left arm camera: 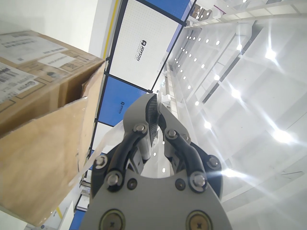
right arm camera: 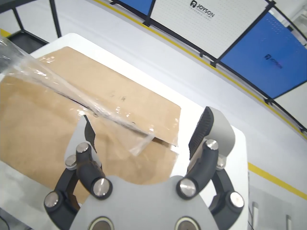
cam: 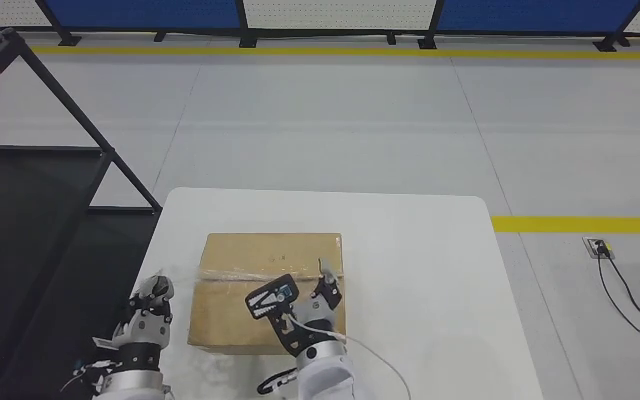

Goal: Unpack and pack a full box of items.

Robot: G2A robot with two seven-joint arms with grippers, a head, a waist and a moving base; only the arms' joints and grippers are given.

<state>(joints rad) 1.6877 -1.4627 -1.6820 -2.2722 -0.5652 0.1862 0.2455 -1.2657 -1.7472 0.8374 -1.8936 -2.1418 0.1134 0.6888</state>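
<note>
We note the cardboard box (cam: 270, 270) lying mid-table (cam: 430, 260); left gripper (left arm camera: 157, 101), beside the box, pinches clear tape (right arm camera: 72, 89) stretched from its seam; right gripper (right arm camera: 146, 118) spread wide above the box's near side.

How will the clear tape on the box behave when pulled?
The clear tape looks thin and wrinkled, probably floppy and stretchy. It clings along the cardboard box seam, so pulling may lift a flap.

An industrial hall, blue and white perforated partition panels (cam: 340, 12) fencing it at twelve o'clock, a yellow line (cam: 300, 50) running along the pale floor (cam: 350, 120), a black metal rack (cam: 40, 190) standing at nine o'clock, rows of ceiling lights (left arm camera: 236, 93) shining high overhead.
</note>
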